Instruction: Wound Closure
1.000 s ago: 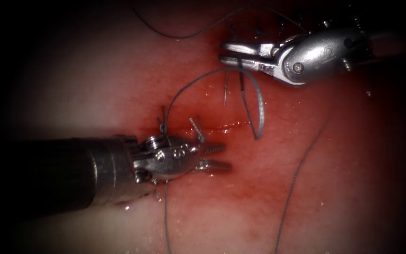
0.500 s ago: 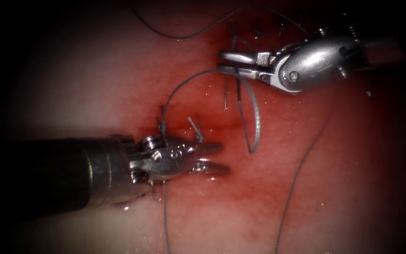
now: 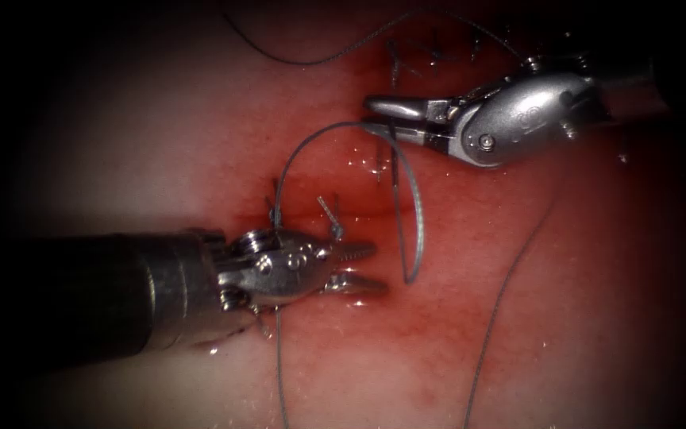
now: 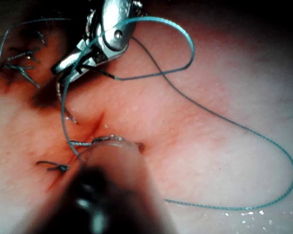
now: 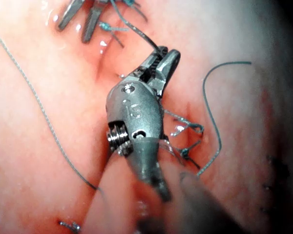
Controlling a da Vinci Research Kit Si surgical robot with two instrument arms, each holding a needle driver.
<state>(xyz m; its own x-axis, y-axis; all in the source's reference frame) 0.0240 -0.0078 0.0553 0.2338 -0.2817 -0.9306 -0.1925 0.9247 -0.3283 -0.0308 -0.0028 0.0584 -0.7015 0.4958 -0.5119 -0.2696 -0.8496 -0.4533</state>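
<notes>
Two tools in view. I read the right gripper (image 3: 381,117) as clamped on the needle (image 3: 399,206) partway along, just above the cut (image 3: 375,213). The needle hangs down short of the cut, not driven into the tissue (image 3: 518,318). I can't tell if its lower end touches. Thread (image 3: 311,147) runs from the other end, loops up past the right gripper, then arcs down to a stitch at the cut's left end. The left gripper (image 3: 361,267) sits just below the cut, jaws apart, holding nothing.
</notes>
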